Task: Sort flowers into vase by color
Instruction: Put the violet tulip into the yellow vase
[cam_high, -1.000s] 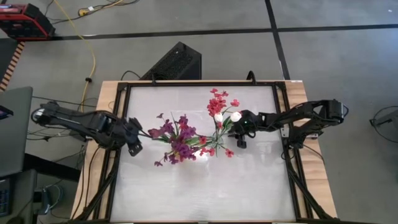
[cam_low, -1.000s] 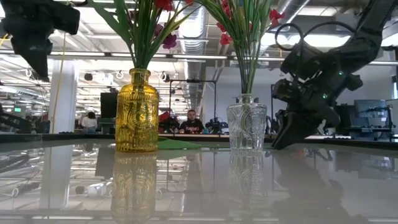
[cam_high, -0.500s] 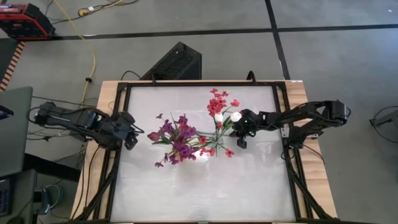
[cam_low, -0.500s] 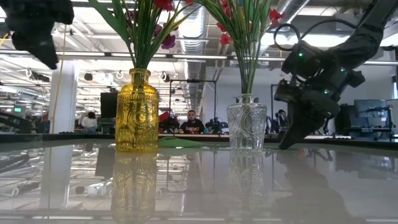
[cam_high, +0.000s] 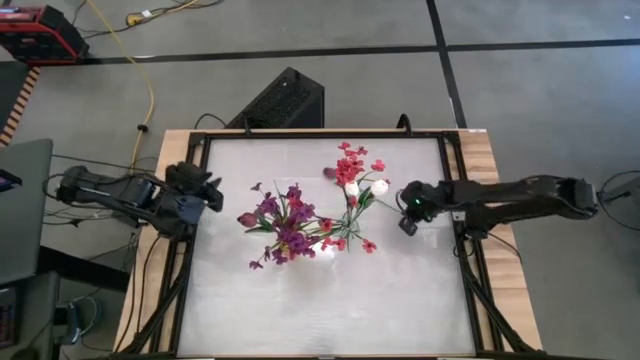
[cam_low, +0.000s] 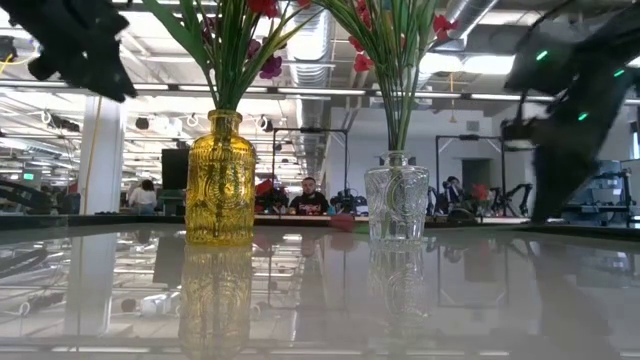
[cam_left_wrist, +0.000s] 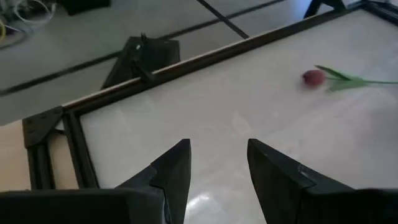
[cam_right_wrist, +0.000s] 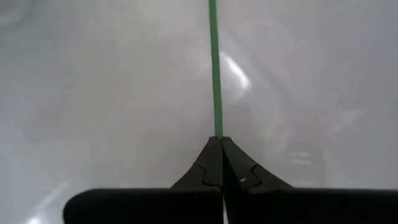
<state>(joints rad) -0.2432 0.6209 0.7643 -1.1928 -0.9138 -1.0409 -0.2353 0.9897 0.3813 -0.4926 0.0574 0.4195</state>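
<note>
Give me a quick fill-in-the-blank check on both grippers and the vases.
1. The right gripper is shut on a thin ____ stem.
2. The left gripper is ____ and holds nothing.
3. The purple blossoms stand in the ____ vase.
Missing words: green; open; yellow.

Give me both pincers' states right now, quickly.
Left pincer: open, holding nothing, near the table's left edge.
Right pincer: shut on a thin green stem, over the table's right side.
</note>
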